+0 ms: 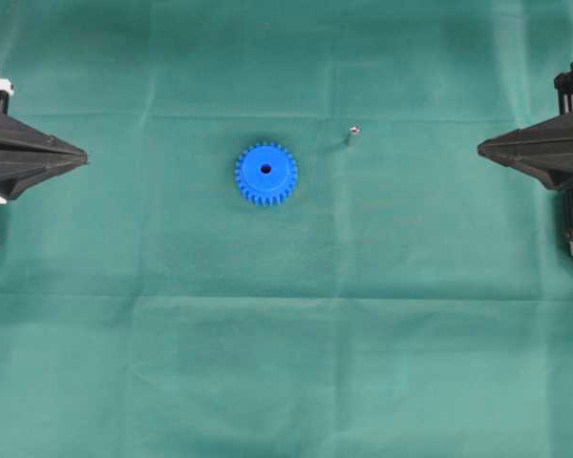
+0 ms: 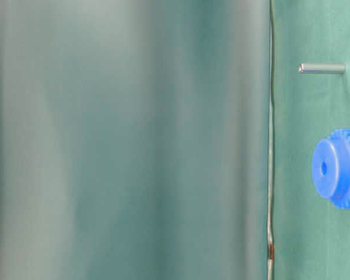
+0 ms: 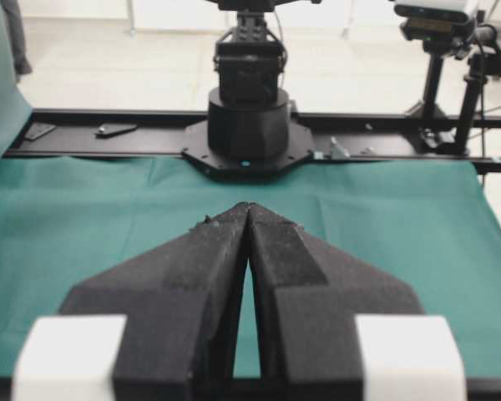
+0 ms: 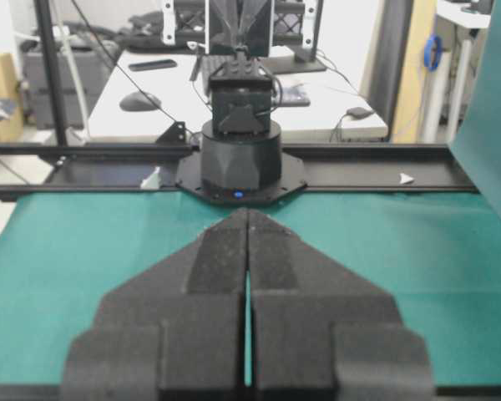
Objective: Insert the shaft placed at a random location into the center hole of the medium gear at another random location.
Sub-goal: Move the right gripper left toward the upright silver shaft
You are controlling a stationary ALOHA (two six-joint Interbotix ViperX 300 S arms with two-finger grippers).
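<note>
The blue medium gear (image 1: 265,174) lies flat near the middle of the green cloth, its dark center hole (image 1: 265,169) facing up. The thin silvery shaft (image 1: 351,135) stands about a gear's width to the gear's right and slightly farther back. The table-level view shows the shaft (image 2: 321,68) and the gear (image 2: 340,168) with its center hole (image 2: 324,168). My left gripper (image 1: 84,153) rests at the left edge, shut and empty. My right gripper (image 1: 480,148) rests at the right edge, shut and empty. Both wrist views show tips touching, left gripper (image 3: 248,206), right gripper (image 4: 247,212), with neither object in them.
A green cloth (image 1: 286,343) covers the whole table. The opposite arm's black base (image 3: 248,125) stands at the far edge in the left wrist view, and the other base (image 4: 240,159) in the right wrist view. A blurred green surface (image 2: 128,140) fills most of the table-level view.
</note>
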